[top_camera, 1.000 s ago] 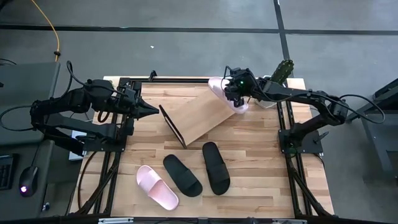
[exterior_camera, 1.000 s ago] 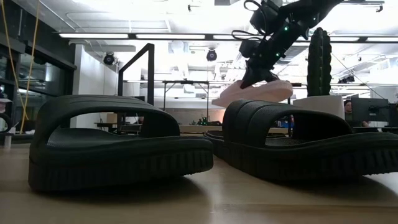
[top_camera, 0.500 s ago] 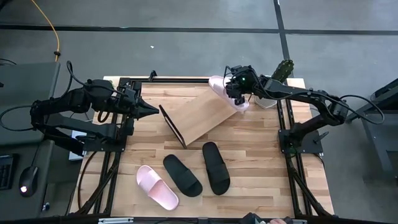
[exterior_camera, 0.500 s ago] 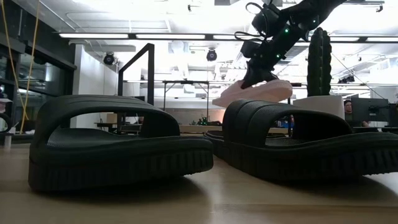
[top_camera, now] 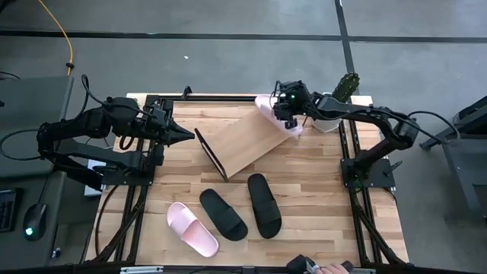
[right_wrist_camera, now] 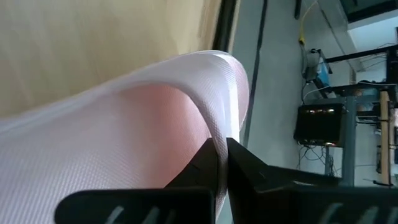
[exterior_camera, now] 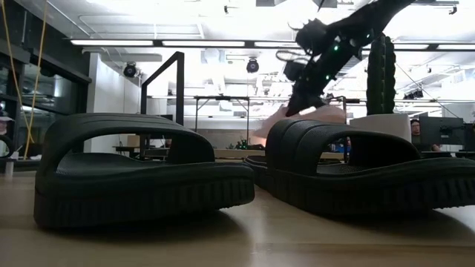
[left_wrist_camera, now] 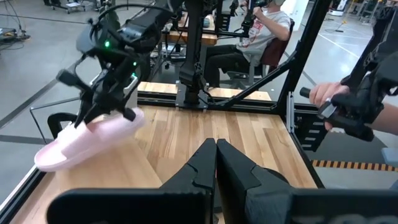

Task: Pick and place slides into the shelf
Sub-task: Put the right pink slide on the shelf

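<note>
My right gripper is shut on a pale pink slide held over the far right edge of the shelf, a slanted light-wood board on a black wire frame. The left wrist view shows this slide hanging under the right gripper. A second pink slide and two black slides lie sole-down on the table near its front edge. My left gripper waits shut, left of the shelf, holding nothing. My right gripper pinches the pink slide's strap at its edge between its two fingers. It comes slanting down from the table's right side. The slide hangs below the fingers, clear of the table and tilted a little. I cannot tell whether it touches the shelf.
A cactus in a white pot stands at the far right corner, close behind my right arm. Black frame rails run along both table sides. A person's hand shows at the near edge, and people sit beyond the table.
My right gripper has sunk a little and drifted slightly toward the table's left, staying shut. The pink slide has come down with it, closer to the shelf's upper end.
</note>
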